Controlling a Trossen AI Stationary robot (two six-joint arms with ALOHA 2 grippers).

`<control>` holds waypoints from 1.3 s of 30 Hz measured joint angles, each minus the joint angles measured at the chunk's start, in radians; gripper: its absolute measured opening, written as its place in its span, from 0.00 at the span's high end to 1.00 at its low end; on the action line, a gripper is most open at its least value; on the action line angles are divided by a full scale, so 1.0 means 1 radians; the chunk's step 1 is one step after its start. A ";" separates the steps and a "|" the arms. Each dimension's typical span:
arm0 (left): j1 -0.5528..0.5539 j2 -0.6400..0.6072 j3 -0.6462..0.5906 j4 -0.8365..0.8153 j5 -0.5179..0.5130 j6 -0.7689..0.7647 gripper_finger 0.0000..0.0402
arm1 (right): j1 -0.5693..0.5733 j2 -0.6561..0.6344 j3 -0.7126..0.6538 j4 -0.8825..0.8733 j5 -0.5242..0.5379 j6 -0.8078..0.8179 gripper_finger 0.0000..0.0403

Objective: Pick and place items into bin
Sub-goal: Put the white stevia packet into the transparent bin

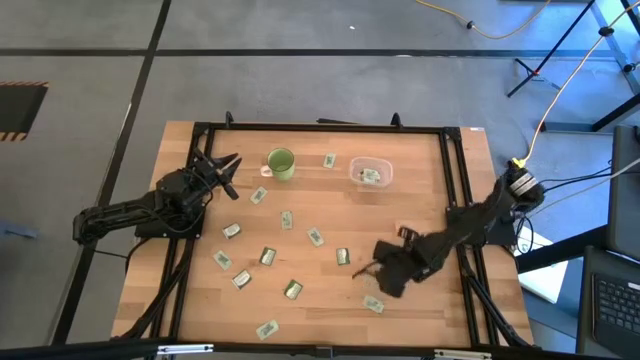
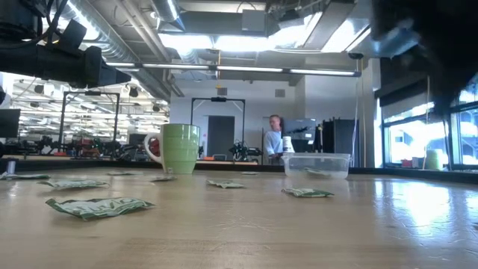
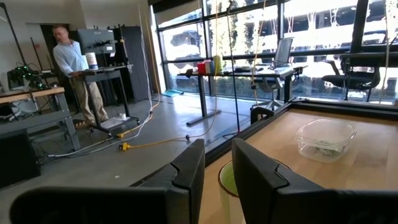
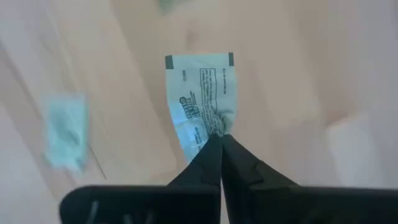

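Observation:
Several small pale green and silvery packets (image 1: 287, 219) lie flat across the wooden table, and some show in the low view (image 2: 97, 205). The clear bin (image 1: 370, 173) (image 2: 317, 164) (image 3: 324, 138) stands toward the far edge with a few packets inside. My right gripper (image 1: 363, 272) (image 4: 221, 138) is over the near right part of the table, shut on one packet (image 4: 200, 93). My left gripper (image 1: 226, 166) (image 3: 217, 171) waits open at the far left, beside the green mug (image 1: 281, 163). My right gripper pinches the packet by its crumpled end edge (image 4: 216, 124) between the two fingertips (image 4: 208, 158), only at their free ends. The rest of the packet sticks out flat beyond the tips. It seems lifted off the wood, which is blurred behind it.
The green mug (image 2: 179, 148) stands left of the bin at the far edge. Loose packets (image 1: 375, 305) (image 1: 343, 257) lie close to my right gripper. A black frame (image 1: 455, 180) borders the table. A person (image 3: 74, 68) stands in the room beyond.

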 joint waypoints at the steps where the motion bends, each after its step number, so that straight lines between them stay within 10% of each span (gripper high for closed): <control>1: 0.000 0.000 0.000 0.000 0.000 0.000 0.81 | -0.034 -0.019 0.018 -0.020 0.015 -0.019 1.00; 18: -0.001 0.001 0.000 0.000 0.000 0.001 0.81 | -0.805 -0.041 0.112 -0.058 0.025 -0.696 1.00; 39: -0.001 0.001 0.000 0.000 0.000 0.003 0.81 | -0.962 0.197 0.112 0.073 -0.018 -0.852 0.94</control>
